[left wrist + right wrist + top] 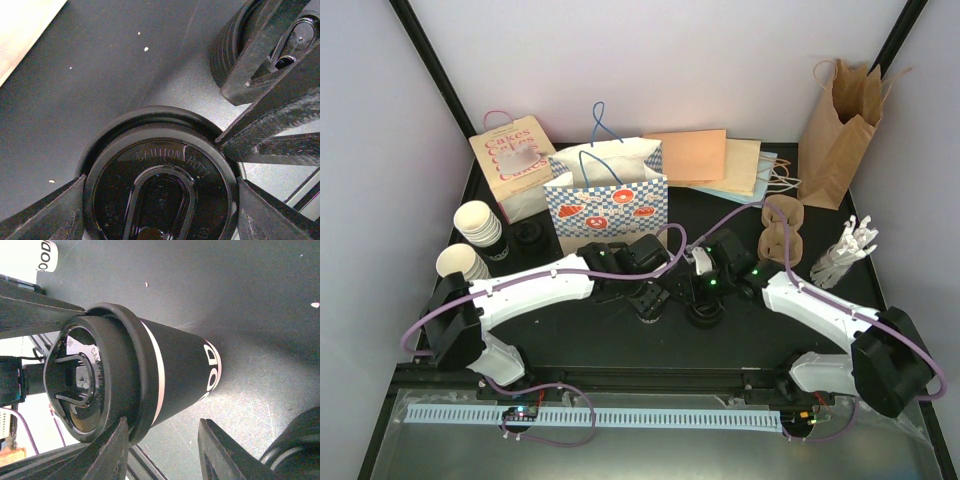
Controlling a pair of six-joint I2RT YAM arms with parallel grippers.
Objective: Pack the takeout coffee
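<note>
Packing is barely under way: mid-surface (740, 340), one black cup (185, 375) wears its lid (160, 190), the left gripper (650, 298) spread wide astride the rim, its hold unclear, the right gripper (162, 427) half open and empty alongside, while the spare cups (478, 222), empty carrier (782, 235) and checked bag (610, 205) wait.

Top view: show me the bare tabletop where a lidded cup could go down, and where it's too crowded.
Barest: the strip of table between the black lidded cup and the near edge. Smaller: between the flat paper bags and the cardboard carrier, though a cable crosses it. Crowded: the middle around that cup, and the left edge by the cup stacks.
</note>
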